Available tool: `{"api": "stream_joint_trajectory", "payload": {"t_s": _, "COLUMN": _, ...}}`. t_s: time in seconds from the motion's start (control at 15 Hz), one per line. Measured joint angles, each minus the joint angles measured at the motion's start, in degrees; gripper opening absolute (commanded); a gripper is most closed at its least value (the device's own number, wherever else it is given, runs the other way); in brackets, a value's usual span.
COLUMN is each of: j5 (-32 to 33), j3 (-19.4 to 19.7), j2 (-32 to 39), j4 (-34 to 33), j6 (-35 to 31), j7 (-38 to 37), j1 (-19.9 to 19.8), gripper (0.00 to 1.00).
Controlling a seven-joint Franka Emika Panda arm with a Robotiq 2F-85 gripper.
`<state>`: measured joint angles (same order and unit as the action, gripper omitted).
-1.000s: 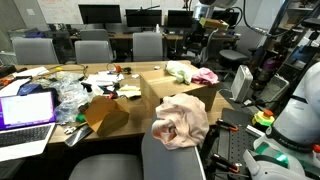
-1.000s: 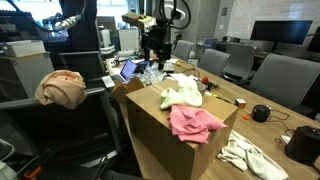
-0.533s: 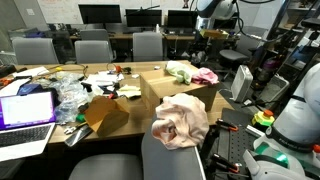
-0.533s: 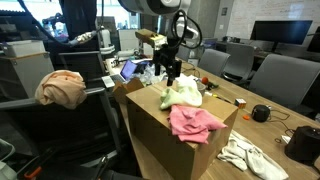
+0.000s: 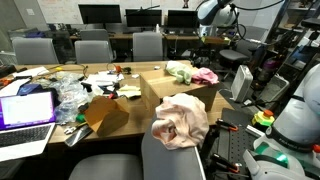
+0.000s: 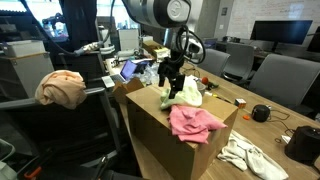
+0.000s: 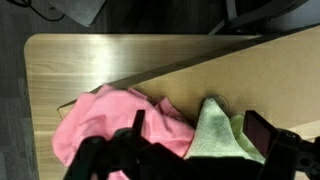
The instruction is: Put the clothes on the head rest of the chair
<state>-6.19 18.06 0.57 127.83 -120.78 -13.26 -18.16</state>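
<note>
**As the arm swings in over the box, the next cloth comes within reach**

Whereas a second ago the gripper (image 6: 171,90) hung a little higher, it now hovers just above the box top, over the green cloth (image 6: 186,95). Both exterior views show the arm coming forward, and nothing else has shifted. In the wrist view the jaws are spread wide and hold nothing. One finger stands over the pink cloth (image 7: 105,120) and the other beyond the green cloth's far edge, and I cannot tell whether either touches fabric. This looks like the approach to a pick, not yet a grasp.

A peach cloth (image 5: 180,120) already lies draped over the head rest of the chair (image 5: 170,160), so part of the job appears done. The green and pink cloths remain on the box, well apart from the chair. A white cloth (image 6: 245,155) lies on the table beside the box.

No writing can be read. The marks on the whiteboard (image 5: 50,10) are too small, the laptop (image 5: 27,108) screen glows purple with no legible text, and the box shows no print or label.
</note>
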Motion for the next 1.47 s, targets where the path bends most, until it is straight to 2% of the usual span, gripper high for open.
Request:
{"api": "stream_joint_trajectory", "payload": {"t_s": 0.6, "j5": -0.3, "j3": 1.2, "j2": 5.7, "j4": 0.4, "j6": 0.0, "j7": -4.4, "j1": -0.9, "gripper": 1.00}}
{"api": "stream_joint_trajectory", "payload": {"t_s": 1.0, "j5": -0.3, "j3": 3.5, "j2": 6.2, "j4": 0.6, "j6": 0.0, "j7": -6.6, "j1": -2.7, "gripper": 1.00}}
{"api": "stream_joint_trajectory", "payload": {"t_s": 1.47, "j5": -1.3, "j3": 3.6, "j2": 6.9, "j4": 1.0, "j6": 0.0, "j7": -7.1, "j1": -3.1, "gripper": 1.00}}
